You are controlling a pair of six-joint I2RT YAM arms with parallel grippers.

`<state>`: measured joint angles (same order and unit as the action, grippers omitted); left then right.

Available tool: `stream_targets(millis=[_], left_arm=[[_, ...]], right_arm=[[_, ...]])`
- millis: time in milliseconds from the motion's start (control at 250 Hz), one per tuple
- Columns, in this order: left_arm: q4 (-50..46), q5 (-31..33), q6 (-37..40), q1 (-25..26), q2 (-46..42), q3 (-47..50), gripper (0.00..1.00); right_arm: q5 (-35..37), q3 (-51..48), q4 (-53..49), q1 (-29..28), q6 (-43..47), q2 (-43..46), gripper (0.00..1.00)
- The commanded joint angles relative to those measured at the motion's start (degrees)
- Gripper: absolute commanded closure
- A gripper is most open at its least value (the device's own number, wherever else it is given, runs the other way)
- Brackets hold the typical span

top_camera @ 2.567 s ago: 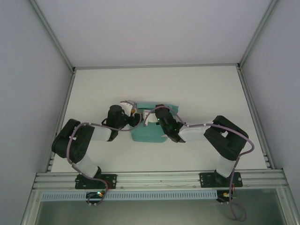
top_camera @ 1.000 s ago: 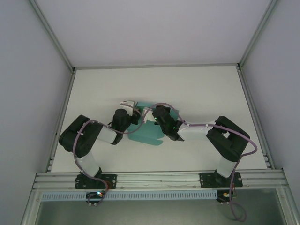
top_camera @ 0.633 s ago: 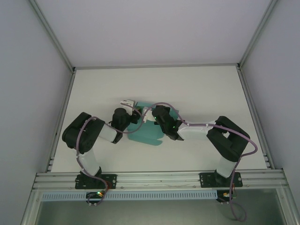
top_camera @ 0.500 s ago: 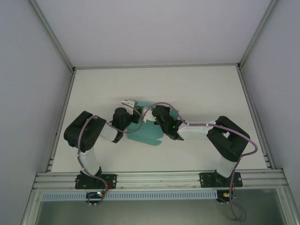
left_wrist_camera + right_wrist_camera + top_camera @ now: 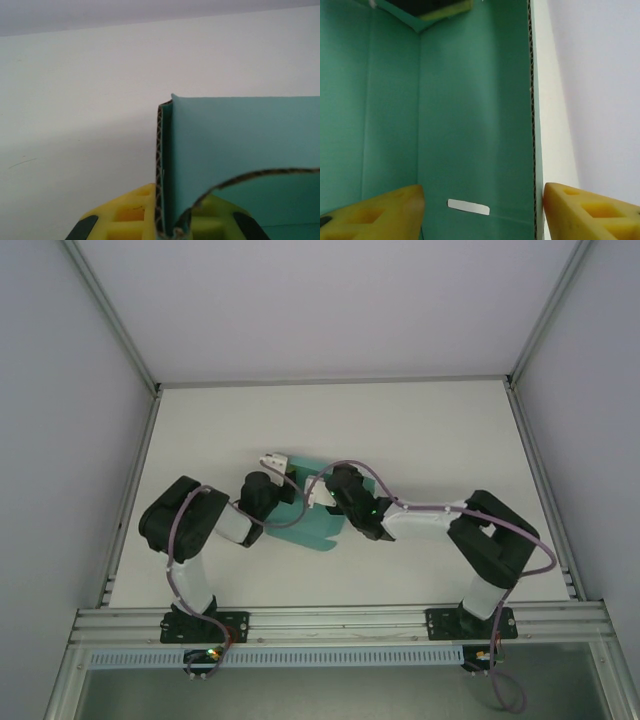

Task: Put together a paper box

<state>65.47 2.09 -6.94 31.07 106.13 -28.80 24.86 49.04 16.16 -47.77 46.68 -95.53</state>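
Note:
The teal-green paper box (image 5: 318, 530) lies partly folded at the table's middle, between both arms. My left gripper (image 5: 274, 462) stands at the box's far left corner. In the left wrist view my left gripper (image 5: 167, 226) is shut on an upright wall of the paper box (image 5: 240, 140), whose corrugated edge runs between the yellow fingers (image 5: 125, 217). My right gripper (image 5: 318, 492) hangs over the box's middle. In the right wrist view my right gripper (image 5: 482, 215) is open, its wide-spread fingers (image 5: 590, 212) straddling the paper box (image 5: 470, 100) panel with a white slot (image 5: 468, 206).
The white table (image 5: 420, 430) is walled by grey panels at the back and both sides. An aluminium rail (image 5: 340, 620) runs along the near edge, where both arm bases stand.
The left arm has drawn its elbow in and its gripper has closed at the box's far left corner. The box has turned and shifted slightly left. The right gripper stays over it.

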Motion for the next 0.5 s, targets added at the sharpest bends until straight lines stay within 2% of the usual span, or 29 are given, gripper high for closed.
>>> stream_targets(millis=[0, 24, 32, 108, 196, 292, 371, 499], left_arm=[[2.75, 1.65, 1.30, 0.44, -0.37, 0.58, 1.00], [2.44, 1.19, 1.19, 0.55, -0.61, 0.58, 1.00], [2.37, 1.17, 1.13, 0.63, -0.65, 0.58, 1.00], [2.39, 0.01, 0.59, 1.17, -0.70, 0.57, 1.00], [2.28, -0.43, 0.96, 2.16, -0.33, 0.28, 1.00], [1.28, 0.02, 1.84, 3.36, 0.28, -0.47, 1.00], [2.41, -1.29, 1.56, 4.05, 1.05, -0.64, 1.00], [3.13, -2.01, 1.34, 4.87, 2.36, -1.34, 1.00]], right_arm=[[-11.61, -1.03, -6.09, 0.56, -8.38, 8.77, 0.16], [-14.42, -1.21, -6.75, 0.77, -9.67, 10.58, 0.02], [-15.42, -1.29, -6.95, 0.89, -10.09, 11.14, 0.00], [-24.06, -1.49, -8.28, 2.54, -14.77, 15.17, 0.00], [-28.93, -0.79, -8.24, 5.48, -20.51, 19.15, 0.00], [-29.43, 1.15, -6.50, 9.88, -27.15, 19.14, 0.00], [-28.82, 6.00, -9.46, 12.69, -31.44, 16.03, 0.00], [-27.62, 15.51, -16.86, 13.05, -32.62, 7.70, 0.00]])
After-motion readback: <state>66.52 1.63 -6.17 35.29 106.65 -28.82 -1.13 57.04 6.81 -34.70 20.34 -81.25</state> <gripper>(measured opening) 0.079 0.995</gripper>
